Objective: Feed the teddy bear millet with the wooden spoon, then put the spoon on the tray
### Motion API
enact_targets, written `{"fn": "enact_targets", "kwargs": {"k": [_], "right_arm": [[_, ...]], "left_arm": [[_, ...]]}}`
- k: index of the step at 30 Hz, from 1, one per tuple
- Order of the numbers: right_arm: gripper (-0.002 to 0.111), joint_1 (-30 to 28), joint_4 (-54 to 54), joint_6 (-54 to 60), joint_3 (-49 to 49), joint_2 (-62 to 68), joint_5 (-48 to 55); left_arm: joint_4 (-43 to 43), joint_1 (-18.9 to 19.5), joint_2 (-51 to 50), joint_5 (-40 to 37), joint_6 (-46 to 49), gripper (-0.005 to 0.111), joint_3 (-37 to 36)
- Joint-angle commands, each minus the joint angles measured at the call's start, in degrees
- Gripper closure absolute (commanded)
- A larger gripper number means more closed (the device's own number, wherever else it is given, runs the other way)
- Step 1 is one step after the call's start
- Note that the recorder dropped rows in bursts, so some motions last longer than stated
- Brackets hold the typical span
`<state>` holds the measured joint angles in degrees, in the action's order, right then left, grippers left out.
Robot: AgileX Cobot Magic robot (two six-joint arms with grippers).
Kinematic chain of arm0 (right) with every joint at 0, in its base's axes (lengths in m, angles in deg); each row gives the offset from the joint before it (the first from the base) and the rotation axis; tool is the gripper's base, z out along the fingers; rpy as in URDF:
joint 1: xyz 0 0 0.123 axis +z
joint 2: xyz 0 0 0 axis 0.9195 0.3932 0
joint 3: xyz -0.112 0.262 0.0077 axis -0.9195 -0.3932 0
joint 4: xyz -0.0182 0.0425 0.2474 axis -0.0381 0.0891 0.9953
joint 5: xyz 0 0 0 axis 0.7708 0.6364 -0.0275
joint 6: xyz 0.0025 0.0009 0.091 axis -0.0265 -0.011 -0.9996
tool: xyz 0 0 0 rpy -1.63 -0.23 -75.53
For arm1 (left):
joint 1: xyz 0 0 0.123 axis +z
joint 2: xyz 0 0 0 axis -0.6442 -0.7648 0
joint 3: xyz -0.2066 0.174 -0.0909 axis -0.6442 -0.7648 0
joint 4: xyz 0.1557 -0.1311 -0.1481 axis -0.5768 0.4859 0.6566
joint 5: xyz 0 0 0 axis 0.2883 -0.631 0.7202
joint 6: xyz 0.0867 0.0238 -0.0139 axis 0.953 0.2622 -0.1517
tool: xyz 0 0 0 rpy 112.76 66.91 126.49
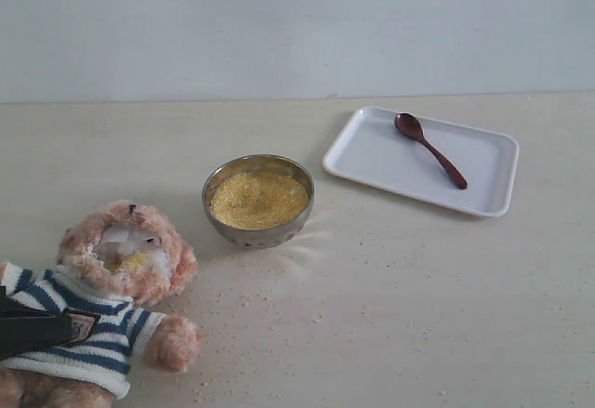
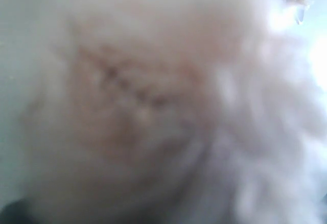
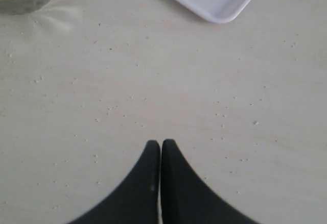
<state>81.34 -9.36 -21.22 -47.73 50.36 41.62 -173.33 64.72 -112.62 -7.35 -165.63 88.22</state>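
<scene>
wooden spoon (image 1: 430,151) rests on the tray (image 1: 381,162) at upper right, right gripper (image 3: 161,143) pressed together and empty; left gripper (image 1: 46,327) at the teddy bear (image 1: 121,320), lower left, could topple it, spilling millet (image 1: 258,199).

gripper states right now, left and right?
left gripper: at the teddy bear, jaws hidden, cannot tell.
right gripper: closed, holding nothing.
</scene>
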Motion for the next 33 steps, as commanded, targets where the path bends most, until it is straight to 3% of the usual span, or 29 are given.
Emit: {"fn": "enact_targets", "kwargs": {"k": [1,6,14,24,33], "right_arm": [[0.108,-0.29,0.87,-0.20,-1.13,-4.60,-0.40],[0.108,-0.29,3.07,-0.35,-7.41,-14.79,-3.24],[0.108,-6.63,2.19,-0.35,-22.43,-27.97,-21.99],[0.108,-7.17,1.46,-0.74,-36.59,-44.11,-24.74],[0.108,-7.17,1.57,-0.99,-36.59,-44.11,-29.32]], "left_arm": [[0.65,0.17,0.50,1.21,0.21,0.100,-0.11],[0.65,0.17,0.50,1.21,0.21,0.100,-0.11],[0.65,0.17,0.50,1.32,0.21,0.100,-0.11],[0.65,0.17,0.50,1.32,0.21,0.100,-0.11],[0.65,0.17,0.50,1.32,0.21,0.100,-0.11]]}}
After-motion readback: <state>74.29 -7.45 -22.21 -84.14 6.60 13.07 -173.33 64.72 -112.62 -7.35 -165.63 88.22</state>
